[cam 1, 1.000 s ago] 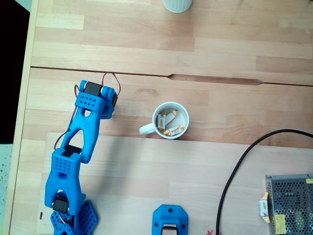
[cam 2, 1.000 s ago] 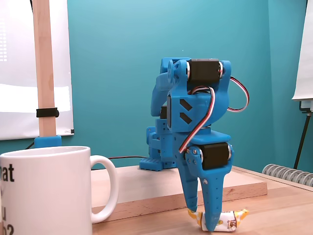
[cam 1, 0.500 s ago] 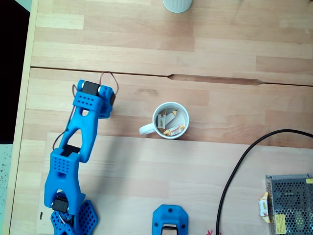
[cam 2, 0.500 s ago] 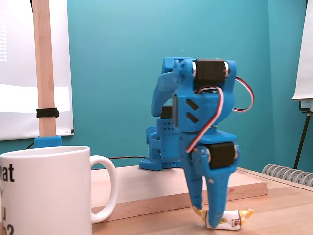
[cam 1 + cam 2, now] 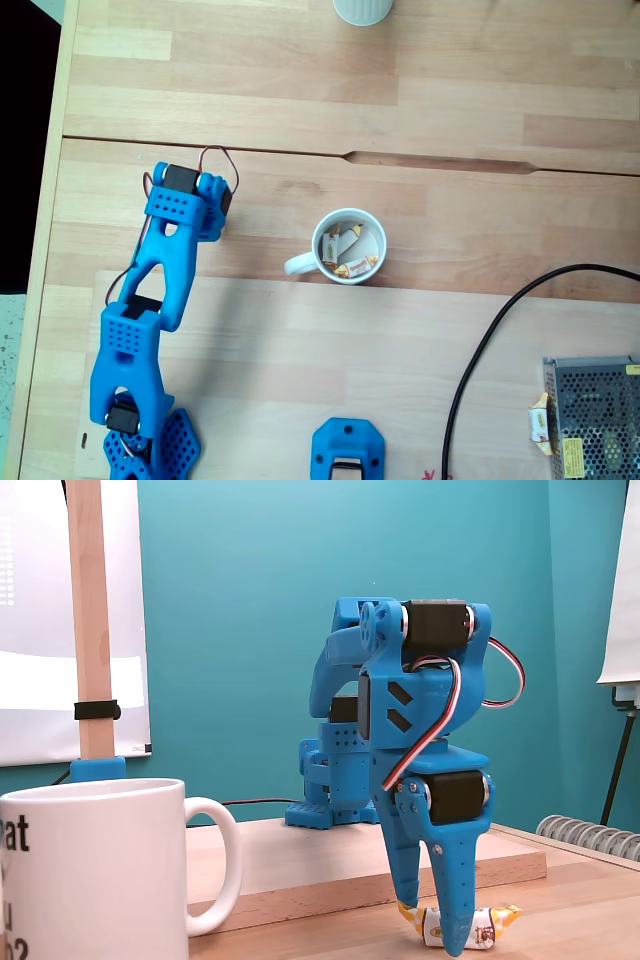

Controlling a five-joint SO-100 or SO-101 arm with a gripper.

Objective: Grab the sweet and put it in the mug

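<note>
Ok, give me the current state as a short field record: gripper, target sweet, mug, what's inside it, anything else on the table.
gripper: pointing down at the table, tips at the sweet; open or shut not clear
sweet: lying on the wood between the fingertips, not lifted
mug: upright, handle to the left in the top-down fixed view, standing apart from the arm
mug contents: wrapped sweets already inside
other: black cable, metal mesh box, ribbed white cup at the top edge
</note>
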